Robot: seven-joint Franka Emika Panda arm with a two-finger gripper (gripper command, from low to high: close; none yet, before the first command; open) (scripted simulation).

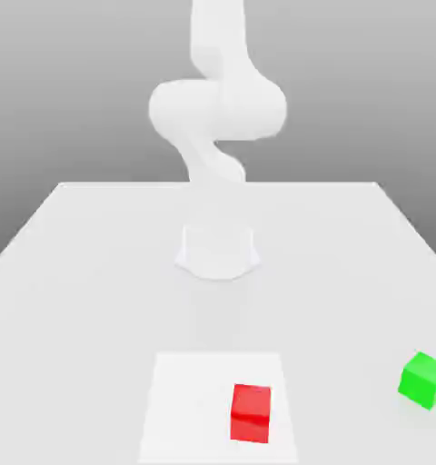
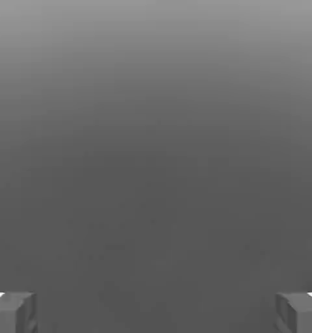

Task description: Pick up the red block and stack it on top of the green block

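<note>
The red block [image 1: 251, 412] rests on the white table near its front edge, inside a paler square patch [image 1: 185, 400]. To the exterior view's right of it, a gap away, the green block [image 1: 425, 380] sits close to the table's right edge. In the hand view my gripper [image 2: 156, 313] is open, its two grey fingertips [image 2: 12, 312] far apart with only a plain grey background between them. Neither block is between the fingers.
The white arm [image 1: 217, 109] rises from its round base [image 1: 217, 250] at the middle of the table [image 1: 76, 272], behind both blocks. Bare table surface lies between the base and the blocks.
</note>
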